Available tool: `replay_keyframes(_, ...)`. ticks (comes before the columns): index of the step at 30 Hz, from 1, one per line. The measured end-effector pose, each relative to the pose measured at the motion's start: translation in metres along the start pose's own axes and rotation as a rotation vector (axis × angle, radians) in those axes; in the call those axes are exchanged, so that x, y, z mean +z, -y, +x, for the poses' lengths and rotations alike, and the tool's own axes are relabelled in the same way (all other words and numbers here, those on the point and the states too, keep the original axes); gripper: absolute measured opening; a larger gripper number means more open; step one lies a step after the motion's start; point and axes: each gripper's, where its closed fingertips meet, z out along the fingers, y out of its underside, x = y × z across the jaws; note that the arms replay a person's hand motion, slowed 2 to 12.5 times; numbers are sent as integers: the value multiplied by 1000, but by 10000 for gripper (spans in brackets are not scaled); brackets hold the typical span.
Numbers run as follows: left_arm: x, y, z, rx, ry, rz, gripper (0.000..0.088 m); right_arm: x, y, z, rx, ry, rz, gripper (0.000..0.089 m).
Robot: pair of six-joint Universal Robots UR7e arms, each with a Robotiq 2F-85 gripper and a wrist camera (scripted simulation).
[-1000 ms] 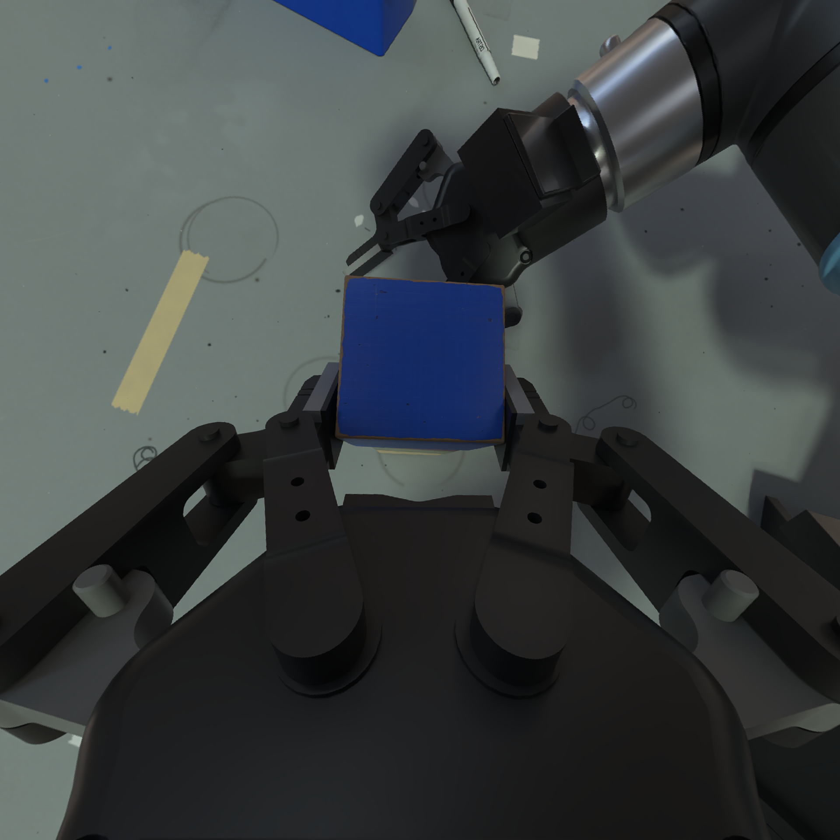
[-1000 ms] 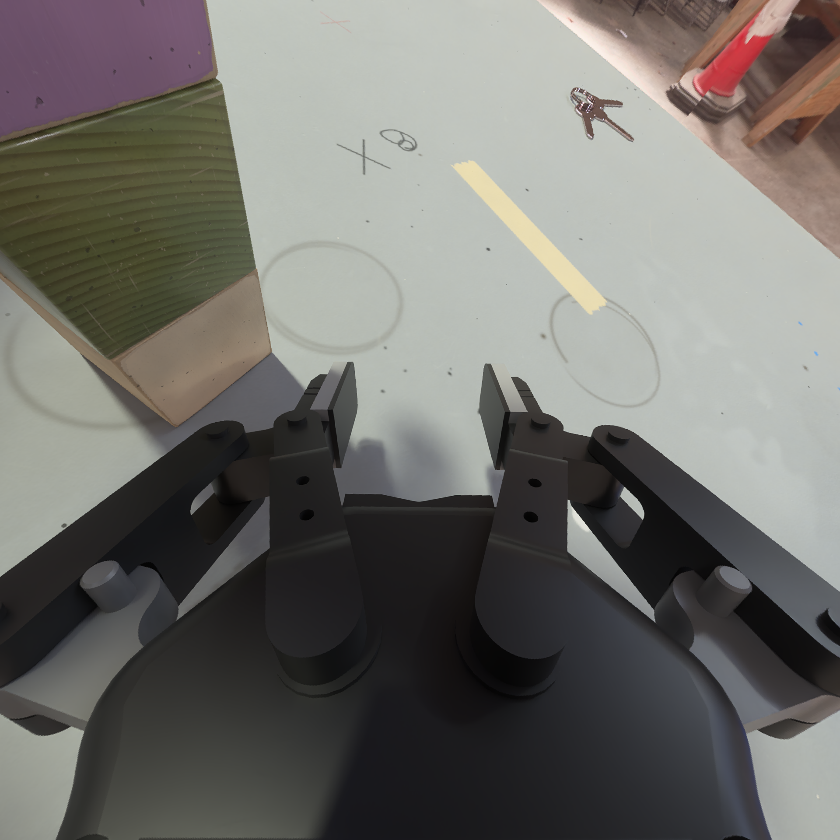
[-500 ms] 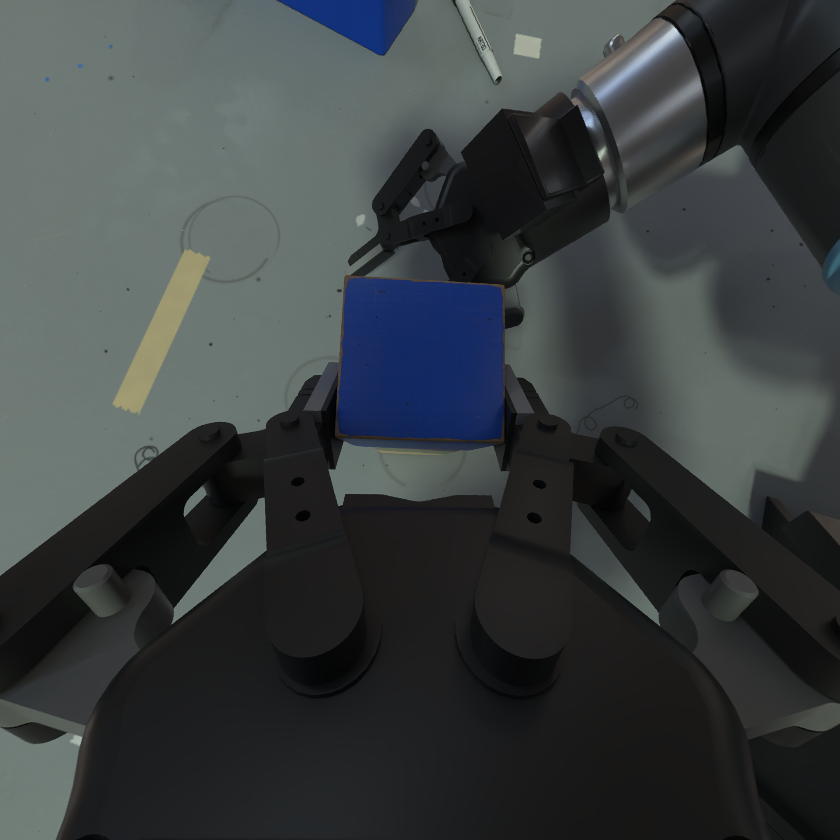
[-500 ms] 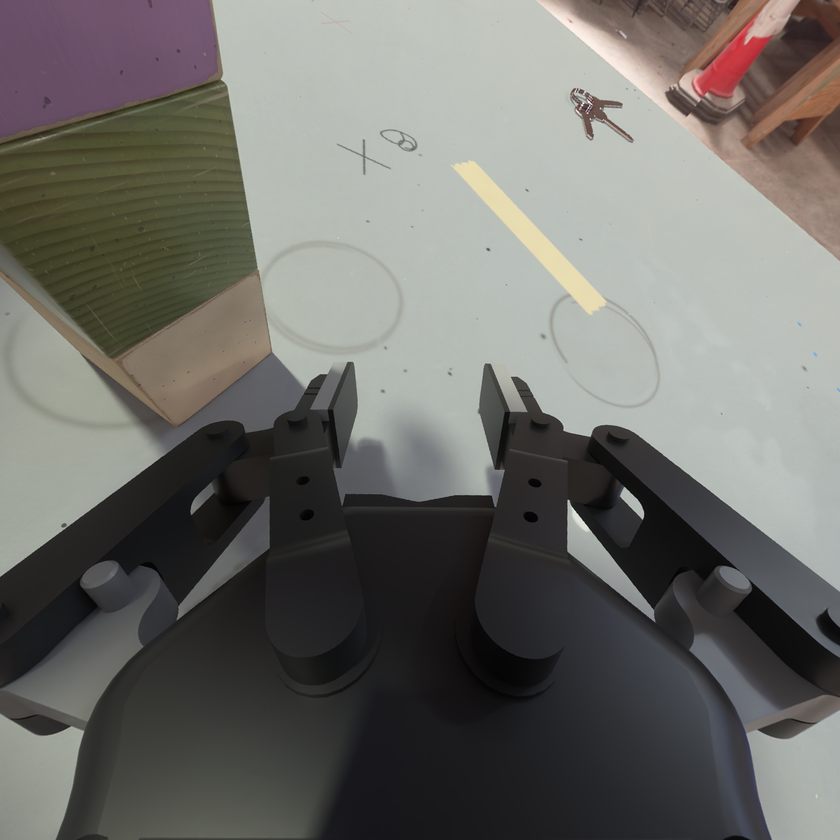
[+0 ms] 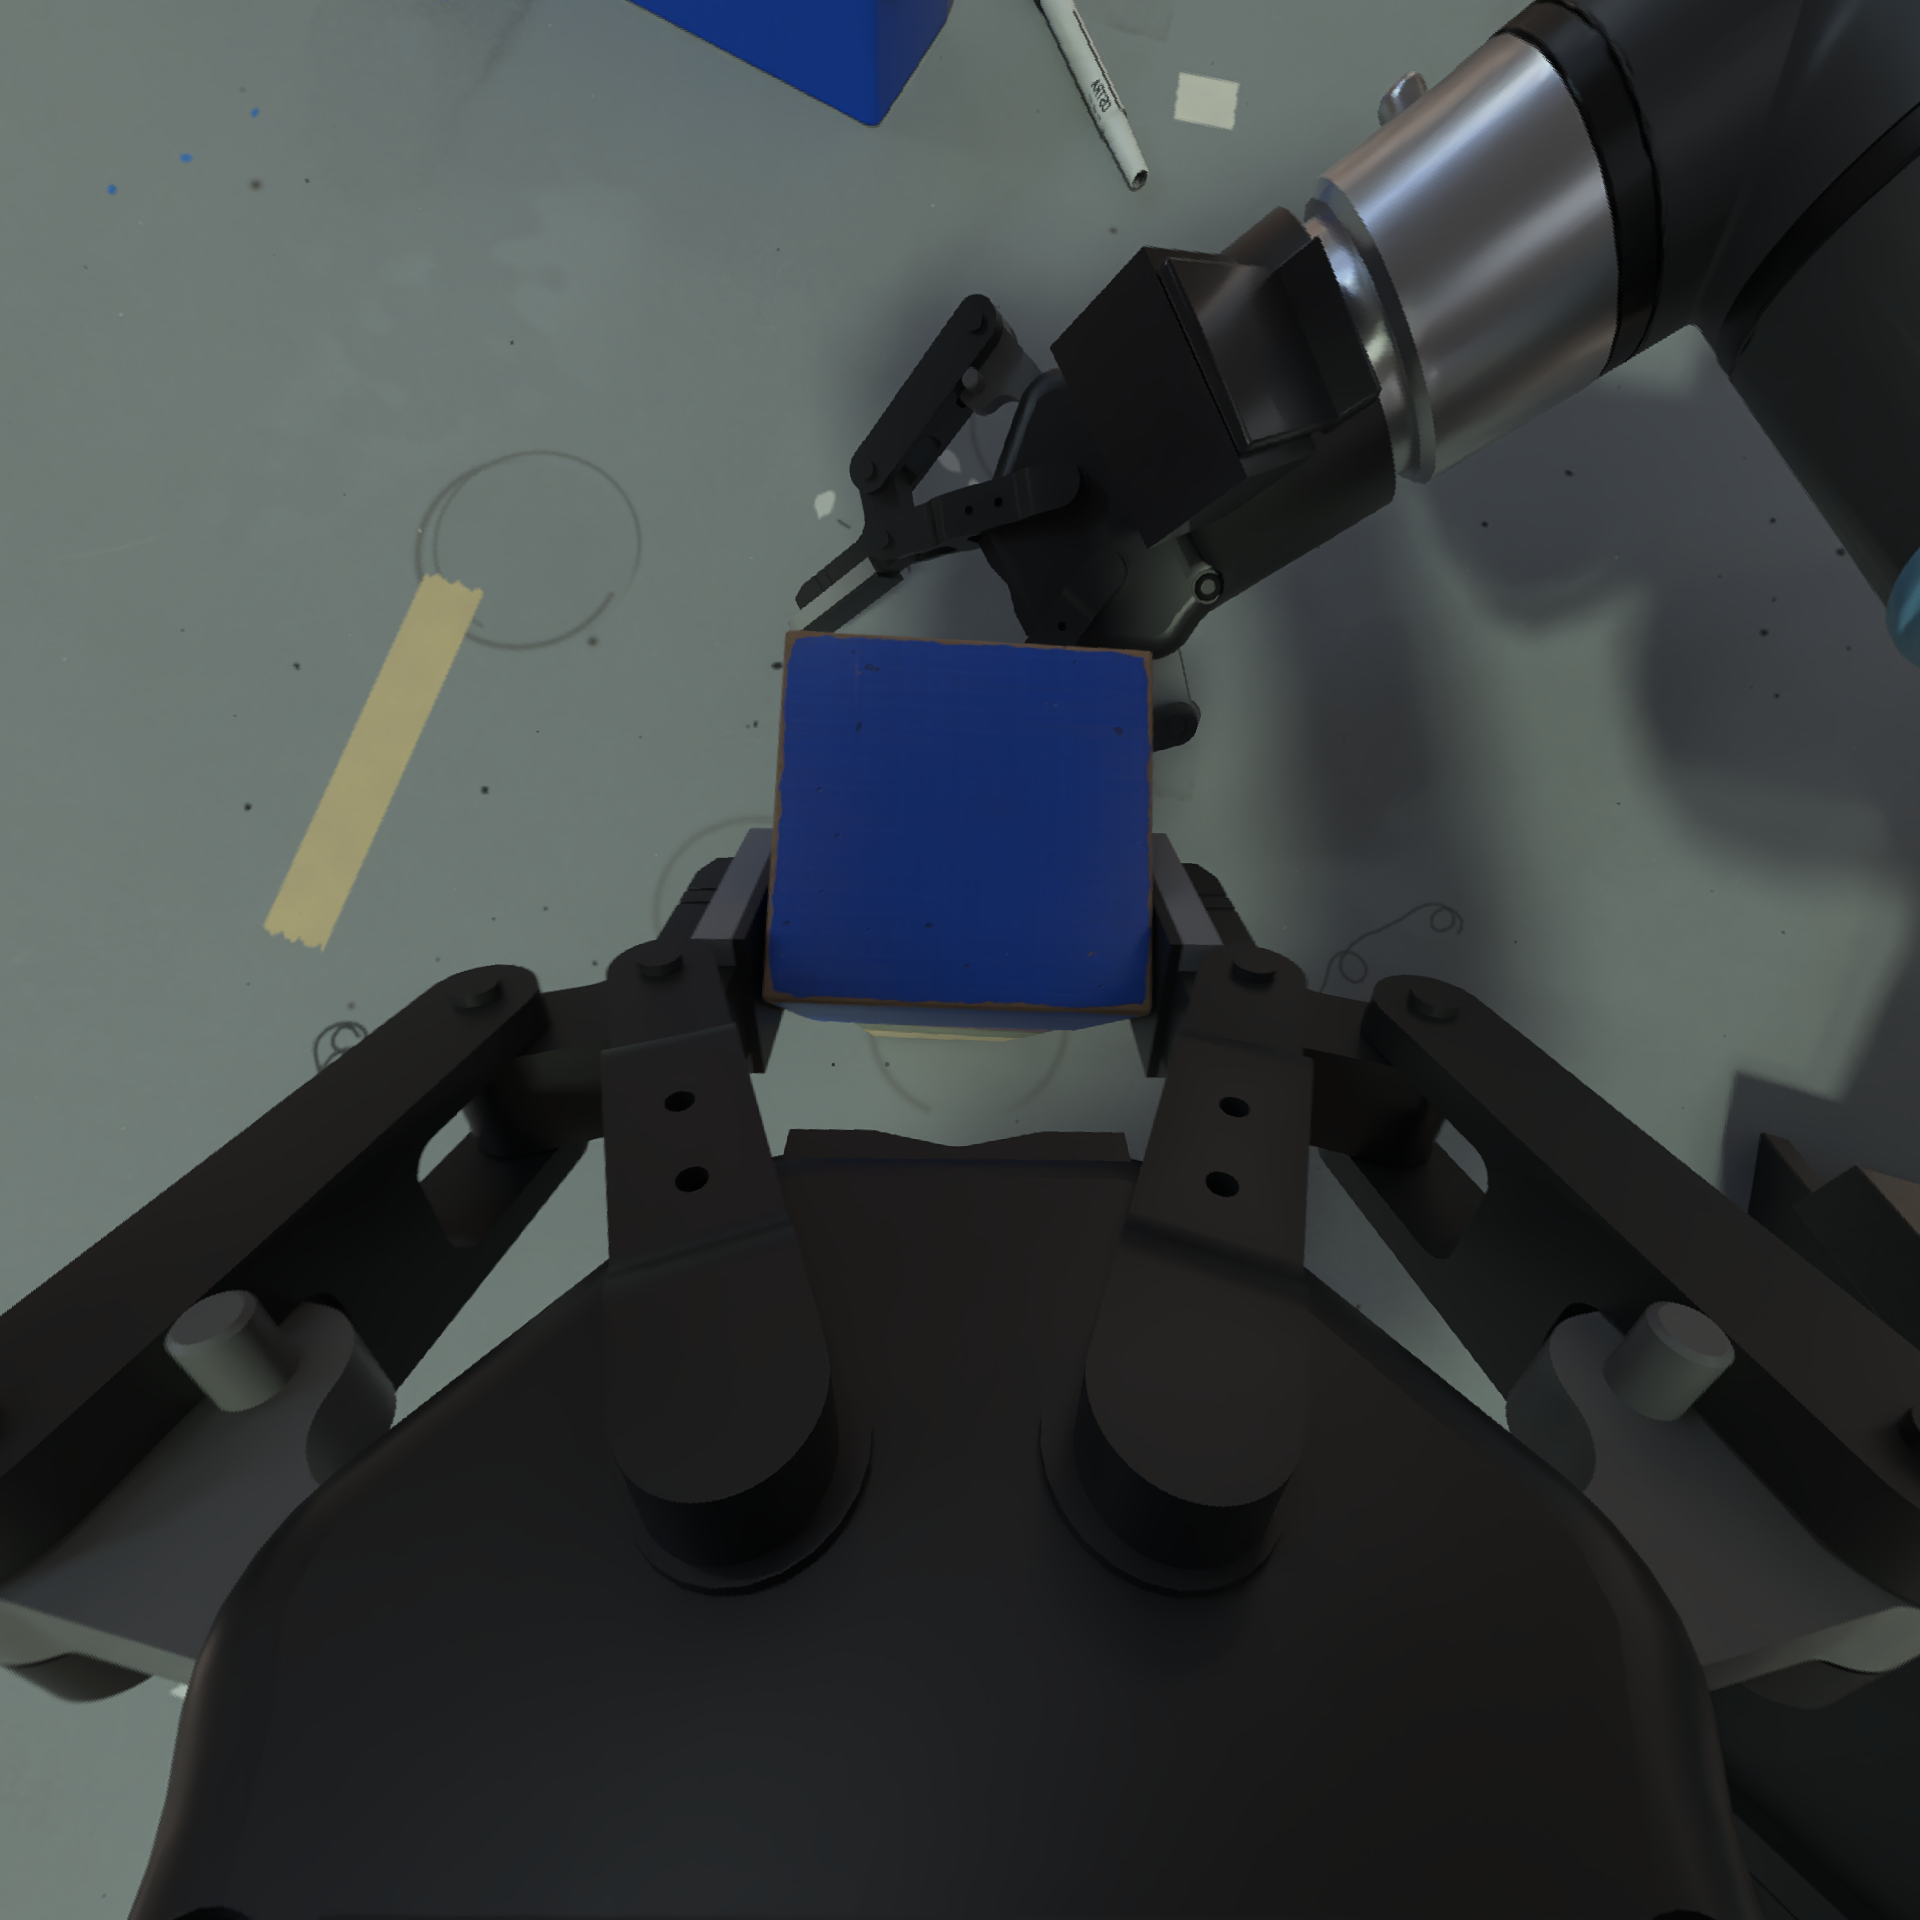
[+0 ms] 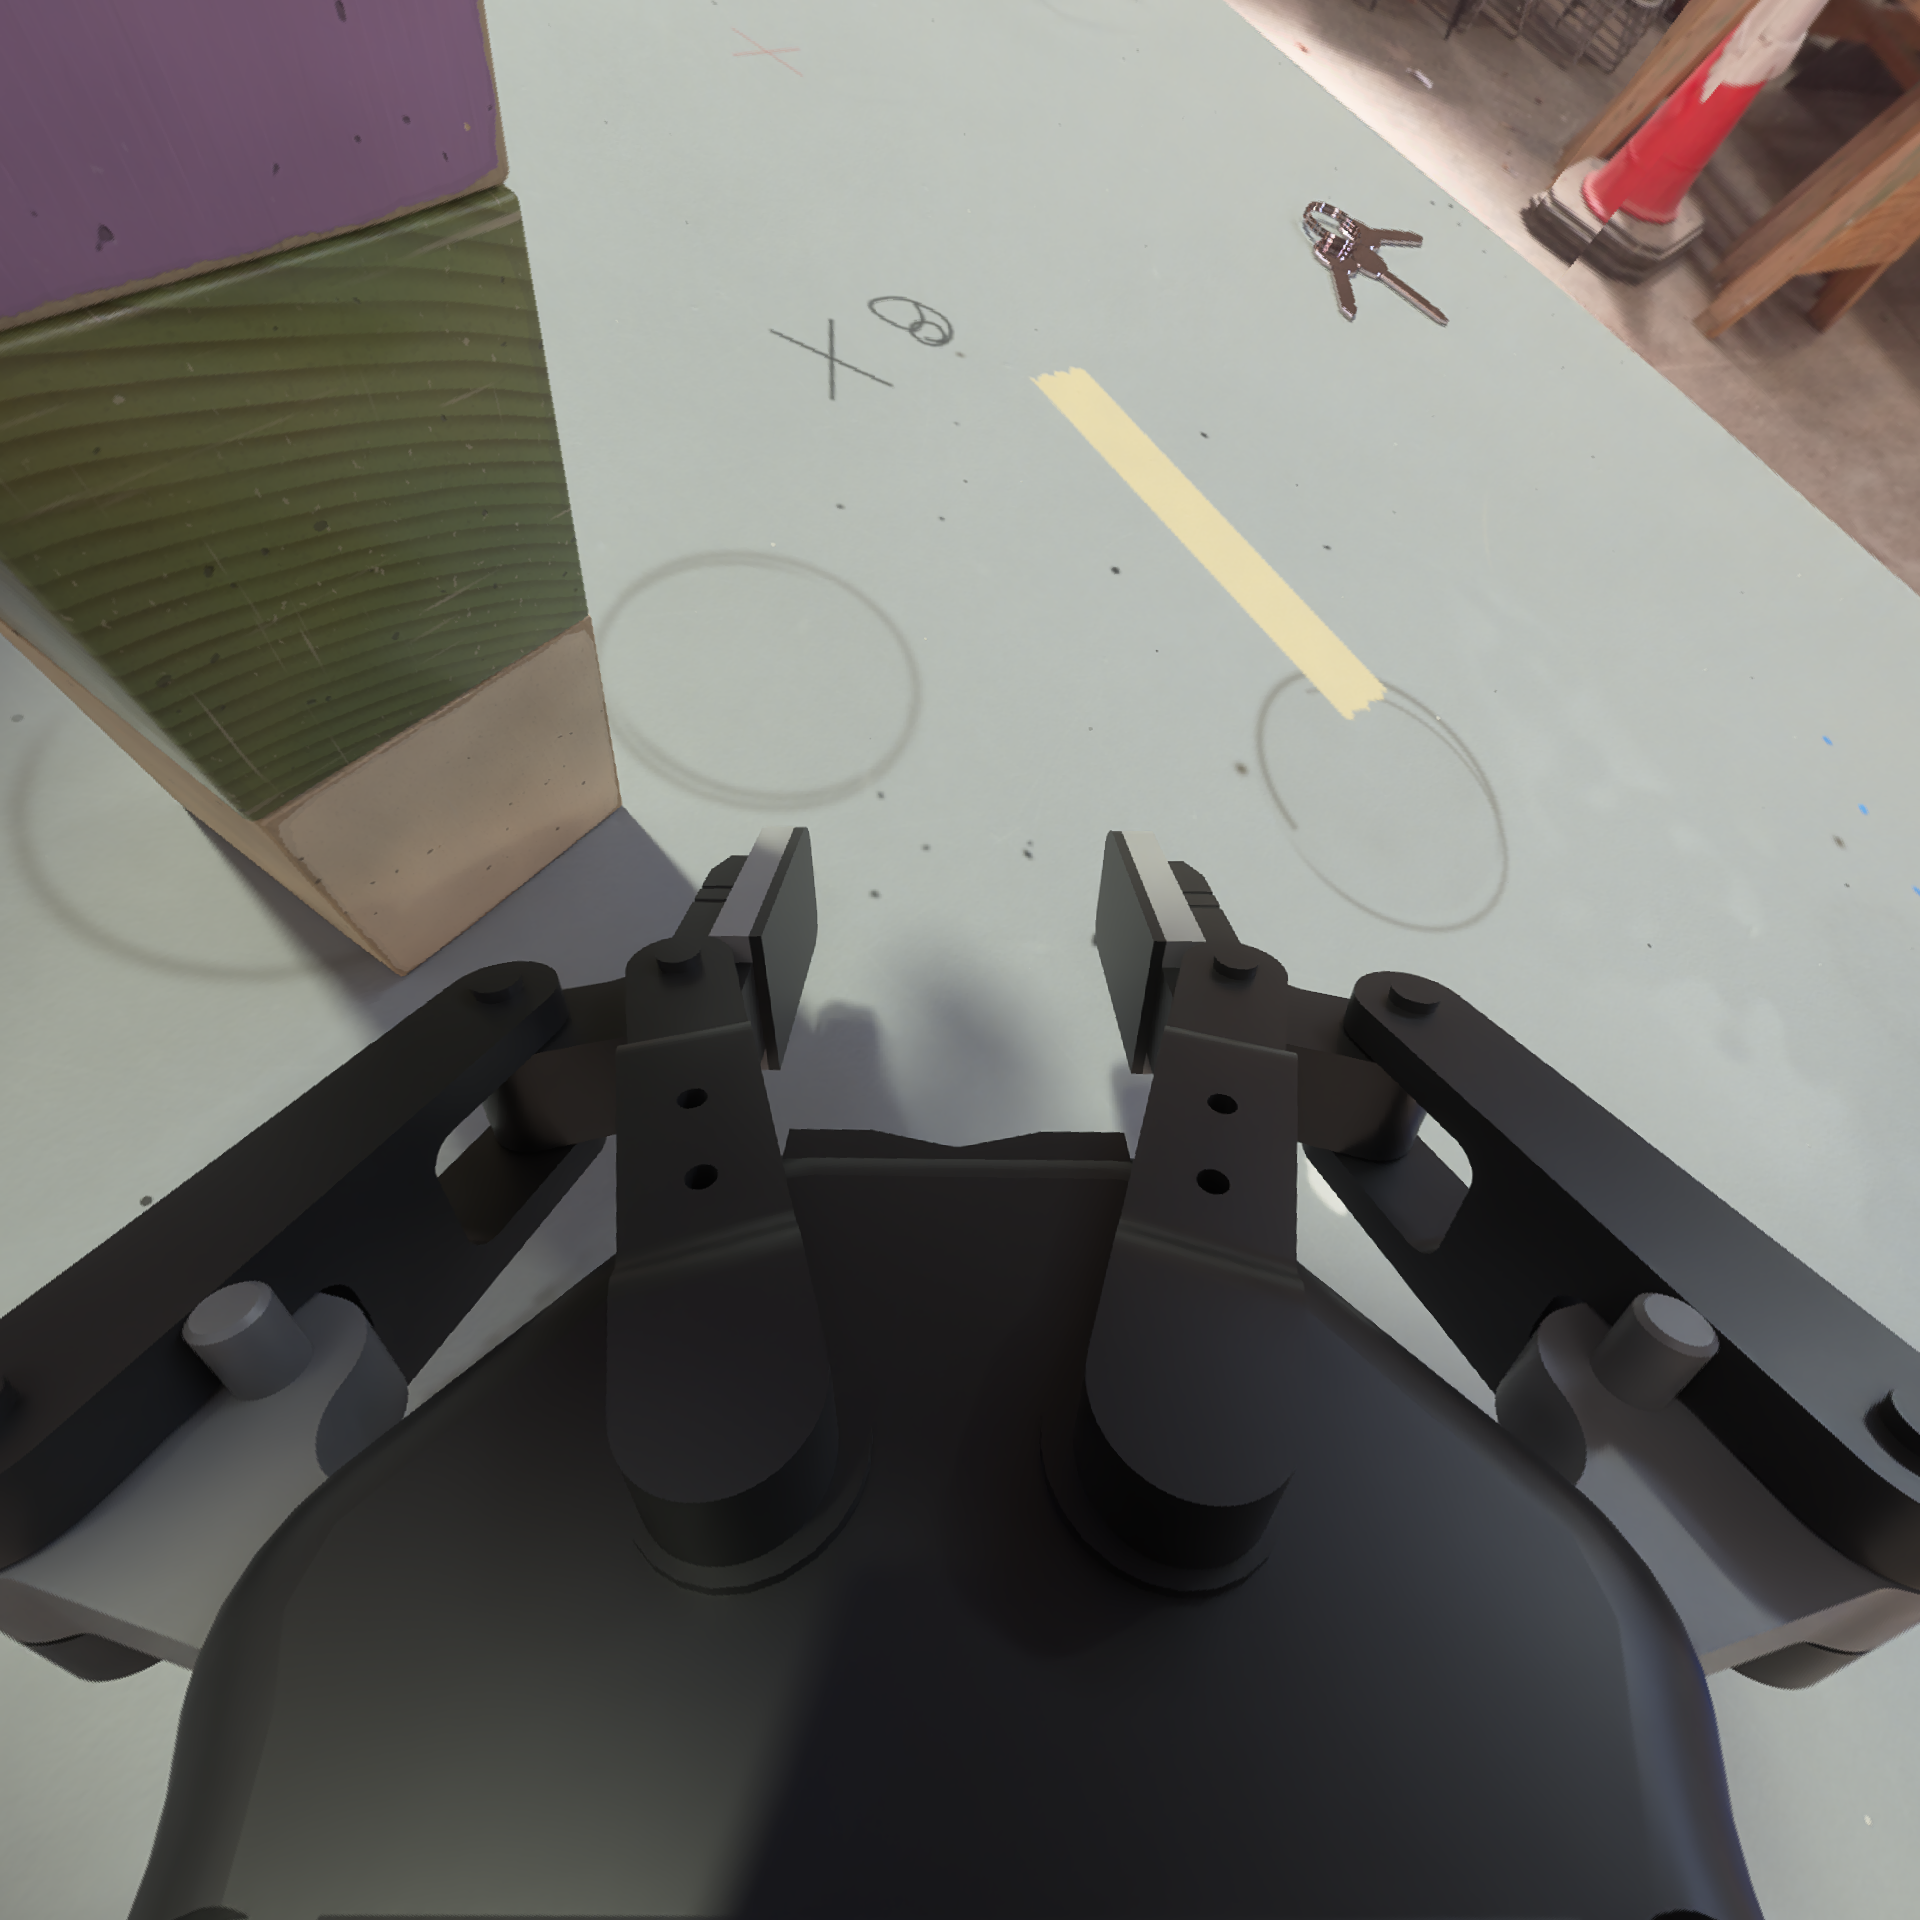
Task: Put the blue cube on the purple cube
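Left hand (image 5: pixel 958 940) is clamped on the blue cube (image 5: pixel 961 826). Right hand (image 6: pixel 954 940) idles, fingers apart, near the purple cube (image 6: pixel 223 135). Risk: it obstructs placement, toppling the stack.

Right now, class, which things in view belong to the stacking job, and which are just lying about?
Job:
blue cube, clamped in the left tool
purple cube, atop the green block

Lying about:
keys
pen
tape strip
second blue block
right tool, empty
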Motion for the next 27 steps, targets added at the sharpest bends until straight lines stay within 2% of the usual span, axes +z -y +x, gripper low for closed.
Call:
replay_keyframes(2,0,-1,0,0,1,-2,590,0,0,0,0,0,0,492)
replay_keyframes(4,1,-1,0,0,2,-3,614,0,0,0,-1,0,0,492)
replay_keyframes(27,-8,0,-5,-17,23,39,674,0,0,0,0,1,0,493)
